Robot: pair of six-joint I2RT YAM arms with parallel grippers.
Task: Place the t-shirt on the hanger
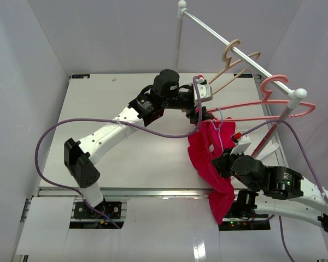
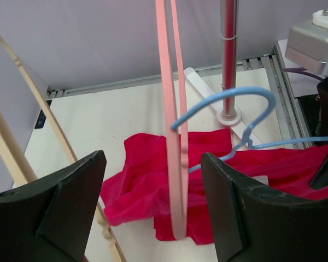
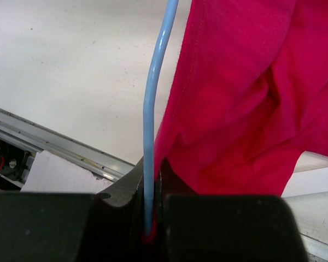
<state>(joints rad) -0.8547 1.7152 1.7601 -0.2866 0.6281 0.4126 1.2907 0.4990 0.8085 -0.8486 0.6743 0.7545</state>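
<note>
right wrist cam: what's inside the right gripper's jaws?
The right gripper is shut on the blue wire of the hanger, with a sliver of red, likely the t-shirt, at the bottom of the gap. Its fingers cover how much cloth is pinched deeper in.

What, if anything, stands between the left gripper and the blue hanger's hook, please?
The pink hanger hangs in the way. In the left wrist view it crosses in front of the open left gripper, with the hook of the blue hanger and the t-shirt beyond it.

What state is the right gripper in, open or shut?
Shut: the right gripper pinches the thin light-blue wire hanger, with the crimson-red cloth t-shirt draped beside it.
</note>
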